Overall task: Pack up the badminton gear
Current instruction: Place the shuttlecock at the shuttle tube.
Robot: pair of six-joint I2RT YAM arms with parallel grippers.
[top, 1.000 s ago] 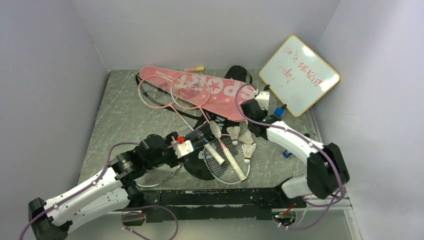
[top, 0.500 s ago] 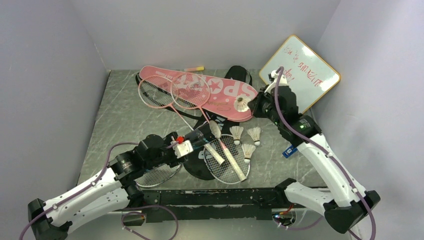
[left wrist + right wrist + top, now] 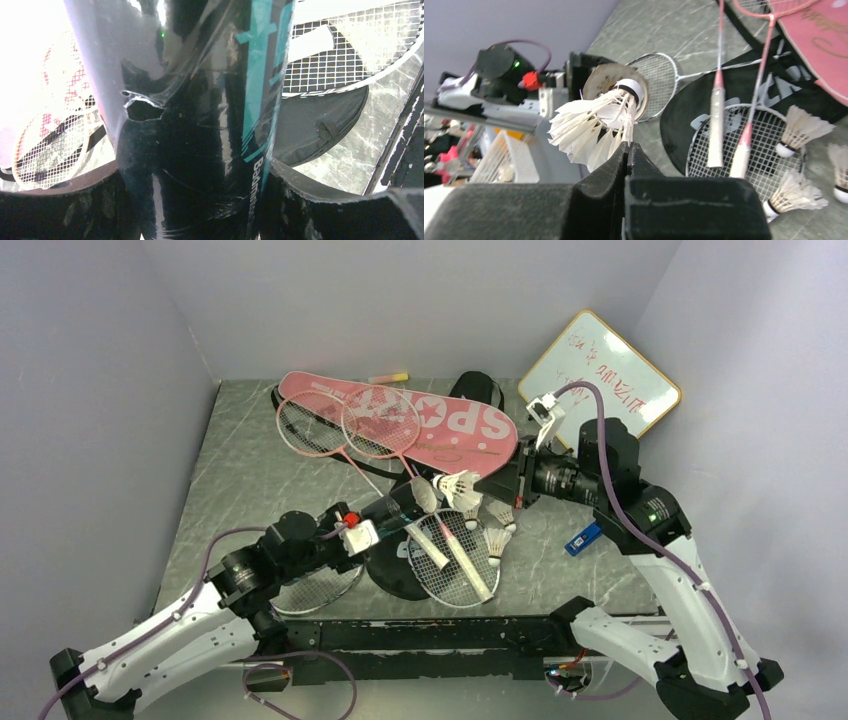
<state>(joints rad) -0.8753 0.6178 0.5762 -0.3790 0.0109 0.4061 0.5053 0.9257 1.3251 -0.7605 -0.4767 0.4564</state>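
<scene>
My left gripper (image 3: pixel 375 528) is shut on the dark tube (image 3: pixel 395 510), whose open end points right; the tube fills the left wrist view (image 3: pixel 200 125). My right gripper (image 3: pixel 497 486) is shut on the feathers of a white shuttlecock (image 3: pixel 458 485), its cork tip right at the tube's mouth (image 3: pixel 616 95). Three more shuttlecocks (image 3: pixel 497 539) lie on and beside a white-framed racket (image 3: pixel 455 570). Two pink-framed rackets (image 3: pixel 380 422) lie on the pink SPORT cover (image 3: pixel 455 425). The black cover (image 3: pixel 400 575) lies under the rackets.
A wood-framed whiteboard (image 3: pixel 600 390) leans in the back right corner. A small pink-yellow marker (image 3: pixel 388 377) lies by the back wall. A small blue object (image 3: pixel 581 538) lies right of the shuttlecocks. Another white-framed racket (image 3: pixel 315 588) lies under my left arm.
My right arm has swung from near the whiteboard up and left, carrying the shuttlecock to the tube's mouth. My left gripper has kept its hold on the tube and shifted slightly.
</scene>
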